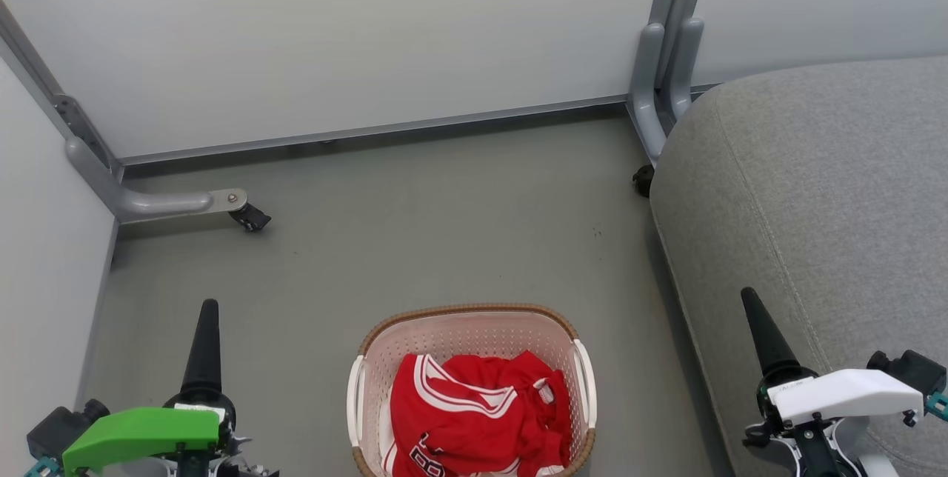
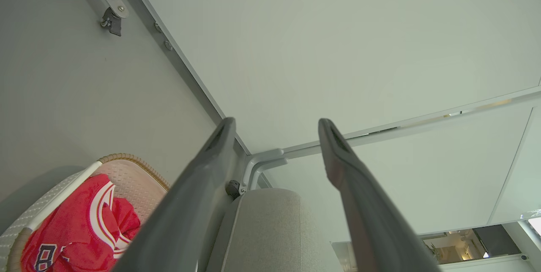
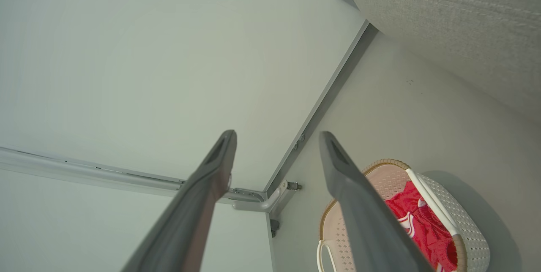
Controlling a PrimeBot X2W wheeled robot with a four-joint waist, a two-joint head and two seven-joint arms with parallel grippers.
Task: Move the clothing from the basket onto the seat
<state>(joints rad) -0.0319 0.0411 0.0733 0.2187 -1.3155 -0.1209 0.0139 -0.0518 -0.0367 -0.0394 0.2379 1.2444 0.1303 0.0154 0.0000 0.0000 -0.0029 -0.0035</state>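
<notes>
Head view: basket [image 1: 466, 309] upright; clothing [image 1: 474, 410] crumpled inside (lettering nearest)

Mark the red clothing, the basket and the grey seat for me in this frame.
red clothing [image 1: 481, 432], head view, middle of the crumpled red fabric.
basket [image 1: 466, 308], head view, far side of its brown rim.
grey seat [image 1: 815, 188], head view, bare top of the cushion.

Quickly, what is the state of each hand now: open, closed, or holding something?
Left hand: open, holding nothing.
Right hand: open, holding nothing.
</notes>
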